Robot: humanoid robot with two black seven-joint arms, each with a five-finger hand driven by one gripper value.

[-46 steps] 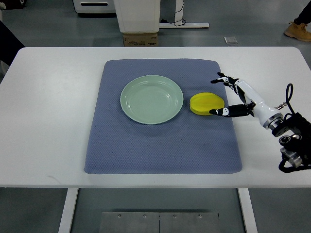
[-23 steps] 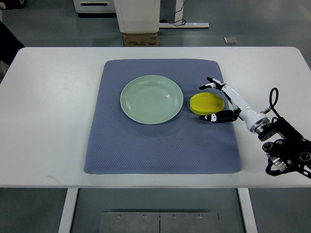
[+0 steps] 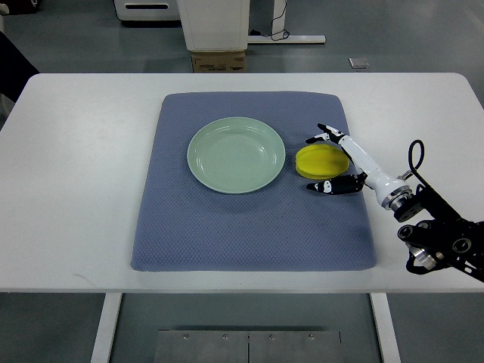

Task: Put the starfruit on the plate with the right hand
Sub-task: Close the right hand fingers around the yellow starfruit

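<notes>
Glossy plate (image 3: 236,155) on matt, textured cloth mat (image 3: 249,227) — smooth white table (image 3: 83,166).

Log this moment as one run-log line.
stage: reaching | right hand: open, fingers either side of starfruit, grip not closed | starfruit: on mat, right of plate | plate: empty | left hand: out of view

The right robot hand (image 3: 327,161) has slid in from the right and now sits open around the flat yellow starfruit (image 3: 321,161). Its upper fingers (image 3: 321,136), a second ago clear of the fruit's far side, now reach over its top edge, and the black thumb tip has crept left along the near edge. The forearm and wrist have dropped lower and nearer the desk's front.
</notes>
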